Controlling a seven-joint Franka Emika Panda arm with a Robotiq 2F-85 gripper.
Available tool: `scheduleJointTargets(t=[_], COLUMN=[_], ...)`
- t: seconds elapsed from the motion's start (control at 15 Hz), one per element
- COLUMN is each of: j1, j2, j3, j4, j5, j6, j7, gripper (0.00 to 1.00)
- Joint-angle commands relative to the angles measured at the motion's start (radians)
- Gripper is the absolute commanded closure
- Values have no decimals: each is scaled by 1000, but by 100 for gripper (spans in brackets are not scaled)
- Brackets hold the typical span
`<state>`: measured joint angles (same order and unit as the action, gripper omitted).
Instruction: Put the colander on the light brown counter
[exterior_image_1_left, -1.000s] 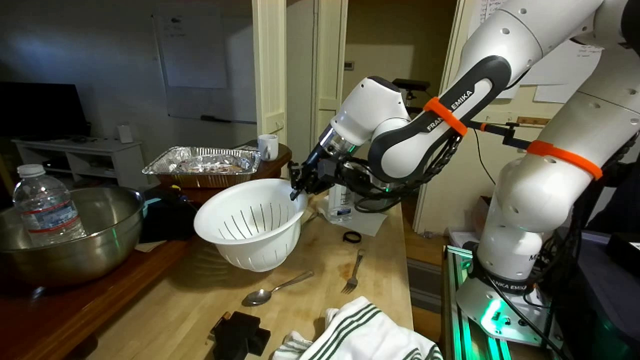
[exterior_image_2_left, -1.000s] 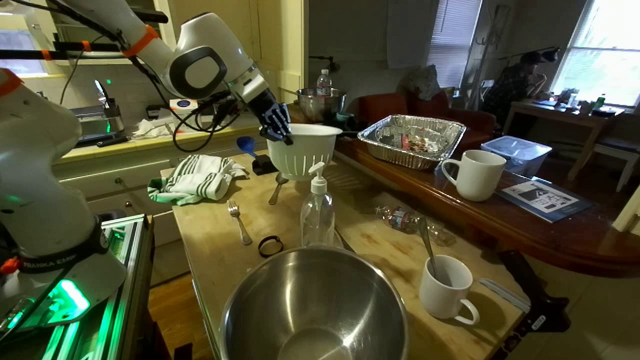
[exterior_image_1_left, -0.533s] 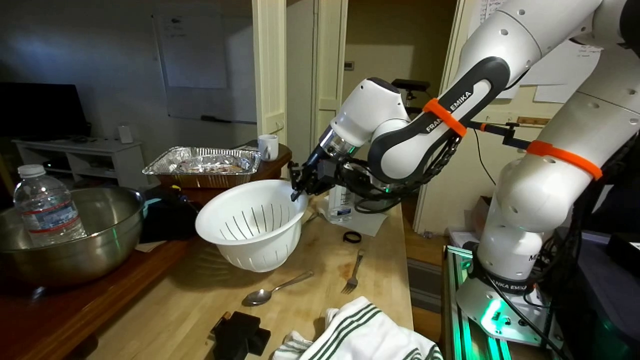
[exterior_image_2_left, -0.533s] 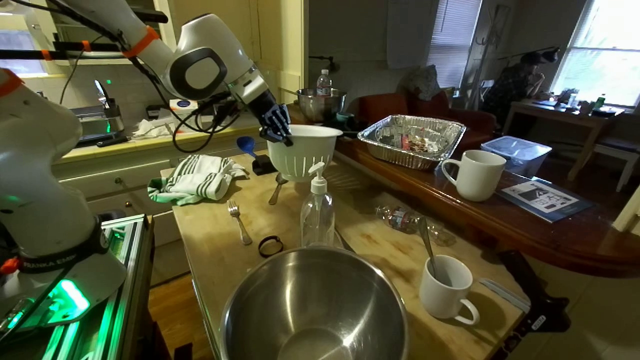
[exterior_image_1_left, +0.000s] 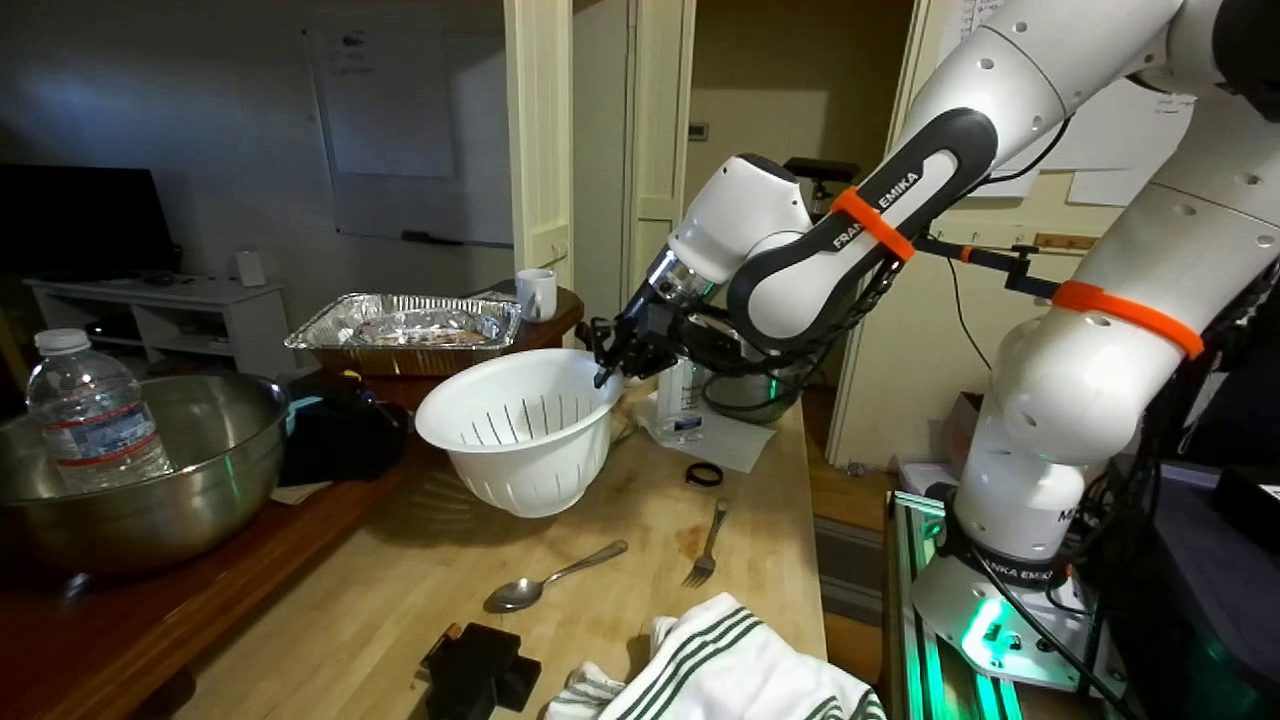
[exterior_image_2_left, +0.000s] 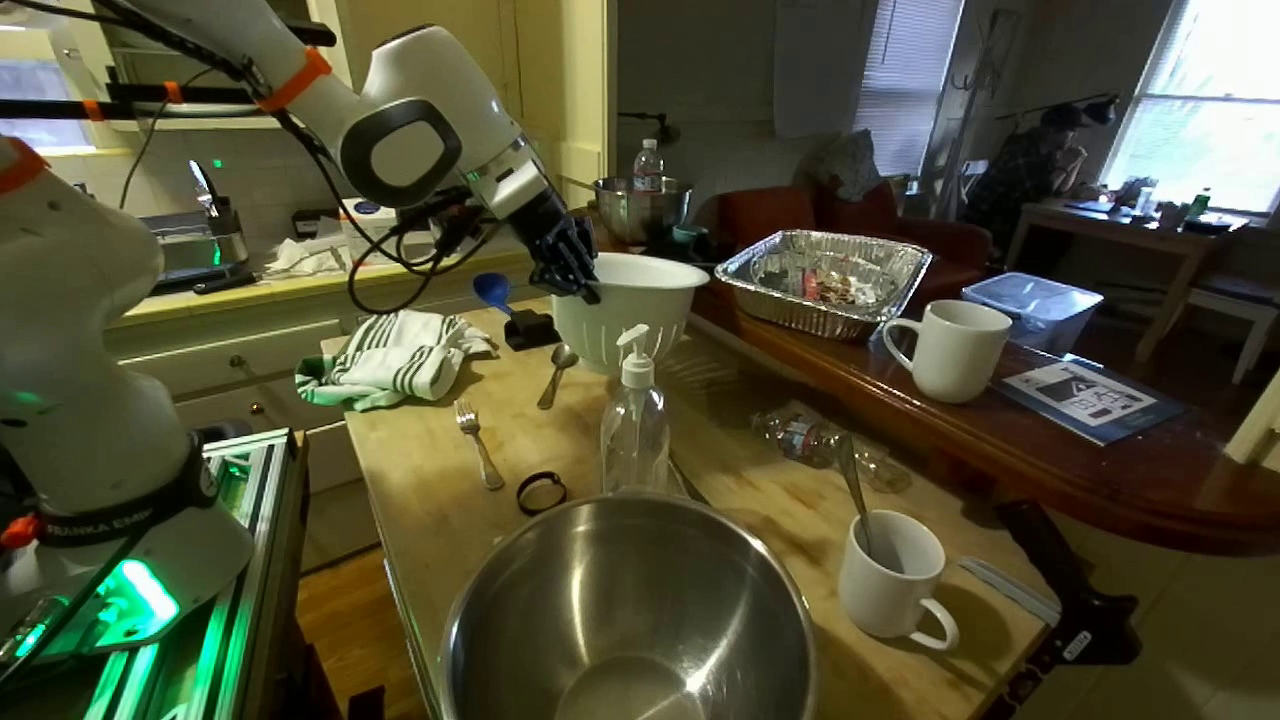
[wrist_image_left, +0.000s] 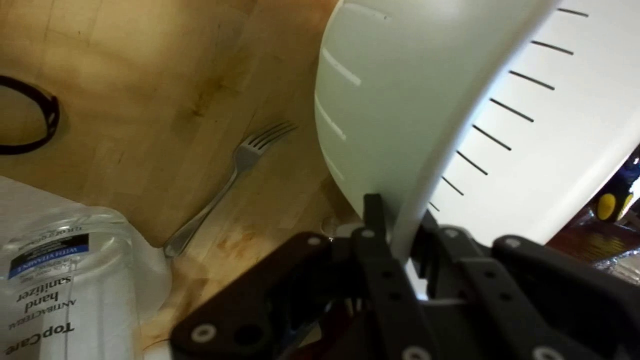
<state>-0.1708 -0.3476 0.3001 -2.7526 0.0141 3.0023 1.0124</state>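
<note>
The white colander is held by its rim in the air above the light brown counter; it is tilted, and its shadow lies on the wood below. It also shows in an exterior view and fills the upper right of the wrist view. My gripper is shut on the rim at the side nearest the arm. In the wrist view the gripper has one finger outside the wall and one inside. The counter shows in an exterior view and beneath the colander in the wrist view.
A spoon, fork, black ring and striped towel lie on the counter. A pump bottle, metal bowl and white mug stand there. A foil tray sits on the darker reddish-brown surface.
In the last half second the arm and the held colander have moved to the right in both exterior views. The colander is slightly higher in one of them; the counter items have not moved.
</note>
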Motion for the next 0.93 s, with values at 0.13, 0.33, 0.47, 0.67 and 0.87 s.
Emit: scheduleJointTargets(t=[0.13, 0.33, 0.47, 0.67, 0.87], j1=[58, 49, 50, 47, 41], j2=[36, 34, 31, 27, 13], j3=[-53, -55, -62, -67, -67], j4=[-1, -1, 0, 1, 2], j5=[42, 30, 32, 31, 25], j6=[7, -6, -15, -22, -61], j7=[-45, -42, -47, -43, -36], gripper=[96, 96, 59, 38, 16])
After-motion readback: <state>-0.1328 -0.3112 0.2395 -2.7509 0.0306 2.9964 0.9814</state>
